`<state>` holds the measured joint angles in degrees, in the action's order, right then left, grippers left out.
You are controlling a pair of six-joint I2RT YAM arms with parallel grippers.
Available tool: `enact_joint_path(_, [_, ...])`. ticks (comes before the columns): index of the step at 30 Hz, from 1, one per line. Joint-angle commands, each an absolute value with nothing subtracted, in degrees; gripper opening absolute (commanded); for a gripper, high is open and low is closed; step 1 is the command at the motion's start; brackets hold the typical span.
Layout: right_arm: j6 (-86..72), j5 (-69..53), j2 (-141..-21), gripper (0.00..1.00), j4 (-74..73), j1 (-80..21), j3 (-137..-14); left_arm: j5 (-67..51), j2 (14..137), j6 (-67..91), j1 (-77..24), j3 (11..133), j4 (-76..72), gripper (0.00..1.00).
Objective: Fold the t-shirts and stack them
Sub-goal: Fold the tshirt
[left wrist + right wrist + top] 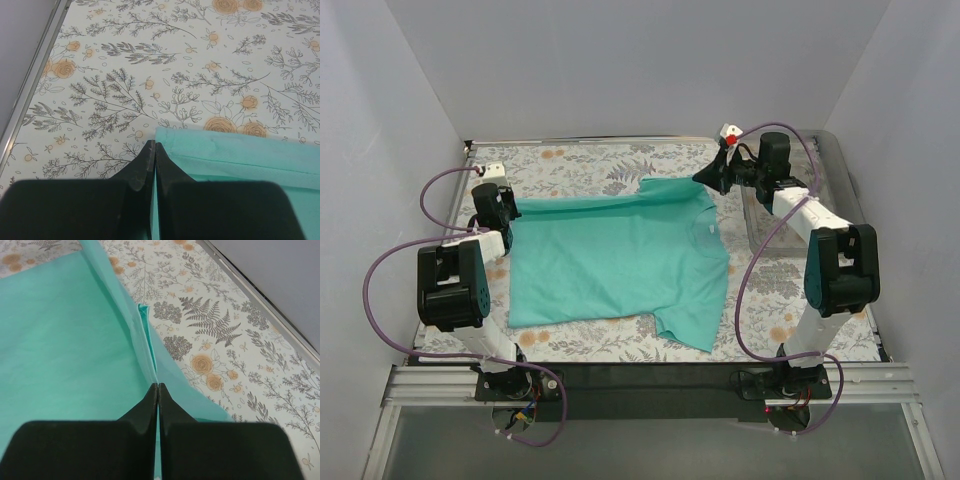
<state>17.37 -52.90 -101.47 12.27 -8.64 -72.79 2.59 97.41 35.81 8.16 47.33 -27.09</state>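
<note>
One teal-green t-shirt [620, 260] lies mostly flat on the floral table, neck opening toward the right. My left gripper [507, 212] is at the shirt's far left corner. In the left wrist view it [153, 145] is shut, with the hem corner of the shirt [240, 155] pinched between the fingers. My right gripper [705, 178] is at the shirt's far right edge, near a sleeve. In the right wrist view it [158, 386] is shut on a raised fold of the shirt [60, 330], which runs away from the fingertips in a ridge.
The floral table cover [580, 165] reaches the white walls at the back and both sides. A clear plastic bin [770, 225] stands to the right of the shirt beside my right arm. A metal rail [30, 100] borders the table's left edge.
</note>
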Motion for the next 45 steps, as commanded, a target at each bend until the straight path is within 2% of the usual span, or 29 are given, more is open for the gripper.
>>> enact_joint_path(1, [17.1, -53.8, -98.6, 0.01, 14.7, -8.3, -71.8, 3.3, 94.7, 35.4, 8.8, 48.1, -27.0, 0.00])
enact_joint_path(26, [19.2, -51.6, -96.7, 0.01, 14.7, -8.3, -65.0, 3.3, 94.1, 35.7, 9.1, 46.4, -26.6, 0.00])
enact_joint_path(45, [18.5, -49.3, -97.7, 0.01, 14.5, -8.0, -64.4, 2.9, 91.6, 37.2, 9.1, 42.9, -25.8, 0.00])
